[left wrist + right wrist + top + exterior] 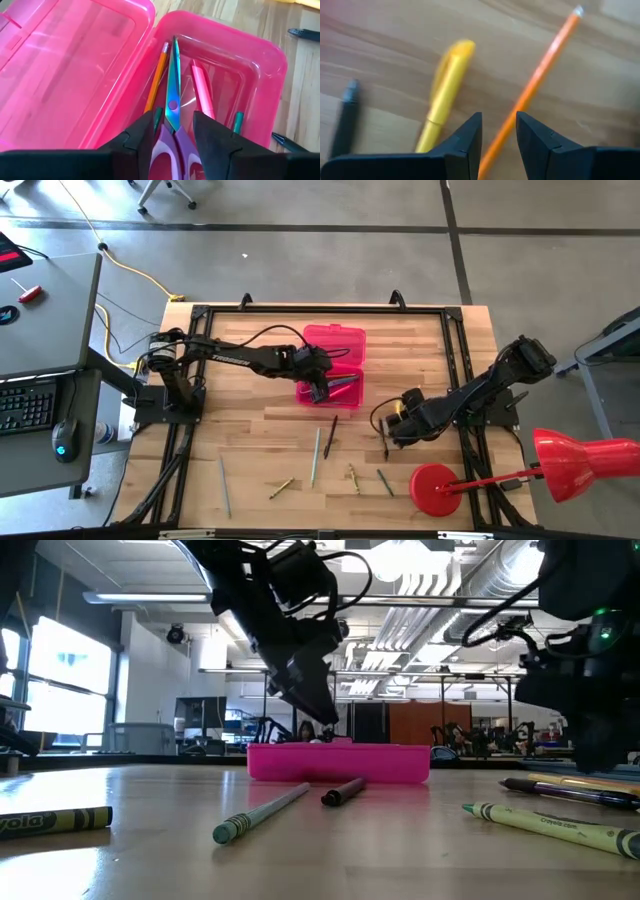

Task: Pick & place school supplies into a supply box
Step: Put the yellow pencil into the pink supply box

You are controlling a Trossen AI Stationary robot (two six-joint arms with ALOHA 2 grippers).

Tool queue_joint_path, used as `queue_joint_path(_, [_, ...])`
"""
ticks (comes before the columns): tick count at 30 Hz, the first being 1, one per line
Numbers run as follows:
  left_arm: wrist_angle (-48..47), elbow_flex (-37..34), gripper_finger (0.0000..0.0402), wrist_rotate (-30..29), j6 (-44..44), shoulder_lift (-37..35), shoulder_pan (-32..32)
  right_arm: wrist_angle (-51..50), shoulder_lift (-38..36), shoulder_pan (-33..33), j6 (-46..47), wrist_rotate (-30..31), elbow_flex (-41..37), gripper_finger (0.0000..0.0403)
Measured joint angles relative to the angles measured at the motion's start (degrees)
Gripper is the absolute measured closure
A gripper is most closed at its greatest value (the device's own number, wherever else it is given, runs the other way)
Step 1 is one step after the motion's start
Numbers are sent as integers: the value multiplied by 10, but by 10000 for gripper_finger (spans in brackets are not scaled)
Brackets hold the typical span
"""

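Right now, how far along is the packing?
Done: an orange pencil and pink pen lie in the supply box. In hand: nothing; the left gripper is over the scissors in it. Left: pencils and crayons on the table; the right gripper hovers over an orange pencil.

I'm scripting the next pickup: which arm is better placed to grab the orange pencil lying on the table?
Likely the right: its claw hovers open directly over the orange pencil, while the left claw is at the pink box with the scissors.
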Motion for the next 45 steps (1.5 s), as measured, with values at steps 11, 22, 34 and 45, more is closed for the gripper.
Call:
queue_joint_path(11, [-2,0,236,0,0,0,0,-52,0,-1,49,-44,0,305])
queue_joint_path(22, [-2,0,236,1,-14,0,0,52,1,-38,23,1,-60,305])
queue_joint_path(34, [-1,0,236,1,-15,0,0,111,-3,-39,-30,48,-108,305])
queue_joint_path(45, [2,0,236,12,-42,0,0,135,2,-46,-99,127,-114,395])
